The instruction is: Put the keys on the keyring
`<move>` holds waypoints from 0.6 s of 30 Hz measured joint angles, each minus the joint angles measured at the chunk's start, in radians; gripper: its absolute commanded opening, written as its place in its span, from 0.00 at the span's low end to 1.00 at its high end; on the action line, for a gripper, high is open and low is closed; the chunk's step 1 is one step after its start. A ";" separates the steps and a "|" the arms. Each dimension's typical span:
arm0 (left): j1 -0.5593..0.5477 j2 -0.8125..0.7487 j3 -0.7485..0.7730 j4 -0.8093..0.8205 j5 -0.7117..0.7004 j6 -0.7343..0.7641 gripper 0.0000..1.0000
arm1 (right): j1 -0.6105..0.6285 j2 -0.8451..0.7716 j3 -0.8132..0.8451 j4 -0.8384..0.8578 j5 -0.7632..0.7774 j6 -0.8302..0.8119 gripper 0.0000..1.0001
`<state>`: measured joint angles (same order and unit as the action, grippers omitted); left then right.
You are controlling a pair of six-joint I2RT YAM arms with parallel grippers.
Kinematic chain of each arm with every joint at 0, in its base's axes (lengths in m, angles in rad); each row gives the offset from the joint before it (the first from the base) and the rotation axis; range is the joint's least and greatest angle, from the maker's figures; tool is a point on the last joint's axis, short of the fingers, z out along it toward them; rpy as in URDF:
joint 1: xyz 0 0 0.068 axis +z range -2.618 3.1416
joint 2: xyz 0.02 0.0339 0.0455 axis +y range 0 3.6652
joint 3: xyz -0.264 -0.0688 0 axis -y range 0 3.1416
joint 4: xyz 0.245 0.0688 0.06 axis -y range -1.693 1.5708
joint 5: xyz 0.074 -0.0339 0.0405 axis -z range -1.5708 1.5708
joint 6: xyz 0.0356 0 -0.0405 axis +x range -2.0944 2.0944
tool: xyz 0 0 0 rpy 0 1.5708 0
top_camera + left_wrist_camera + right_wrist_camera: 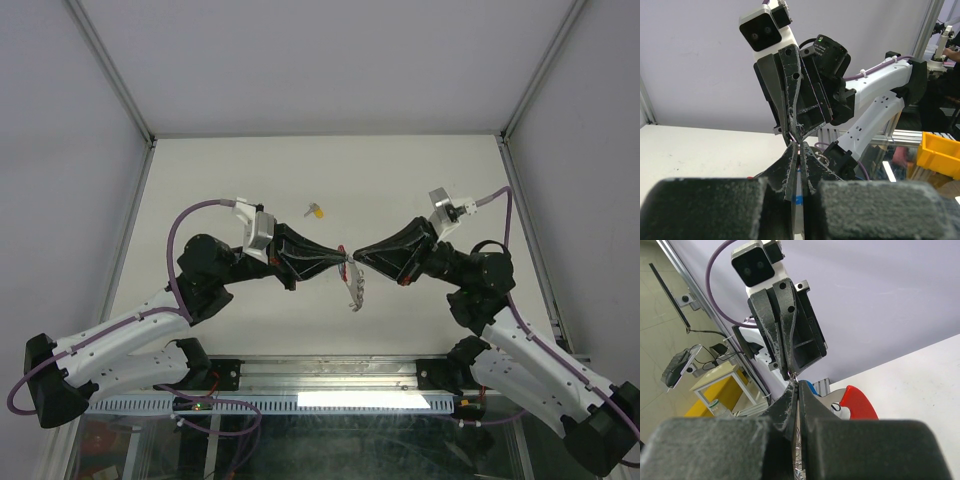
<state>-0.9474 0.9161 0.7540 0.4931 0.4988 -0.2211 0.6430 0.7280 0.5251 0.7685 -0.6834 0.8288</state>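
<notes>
Above the middle of the table my left gripper [343, 262] and right gripper [353, 262] meet tip to tip. Both are shut on the thin wire ring of the keyring [355, 290], whose silvery tab and chain hang below them. In the right wrist view the red tab [858, 402] sticks out beside the right gripper [796, 385]. A bit of the blue key [810, 386] shows next to the tab, and I cannot tell whether it is threaded on. Blue [801, 200] also shows through the gap of the left gripper [800, 146]. The yellow key [316, 211] lies alone on the table.
The white table [250, 170] is framed by metal posts and grey walls on three sides. A metal rail [320, 375] runs along the near edge between the arm bases. A yellow bin [940, 155] stands off the table behind the right arm.
</notes>
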 measured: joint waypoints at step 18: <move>0.000 0.012 0.000 -0.007 -0.001 0.000 0.00 | -0.004 -0.052 -0.032 -0.038 0.071 0.002 0.00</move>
<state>-0.9474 0.9279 0.7540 0.4858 0.4980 -0.2207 0.6392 0.6758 0.4931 0.7307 -0.6125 0.8303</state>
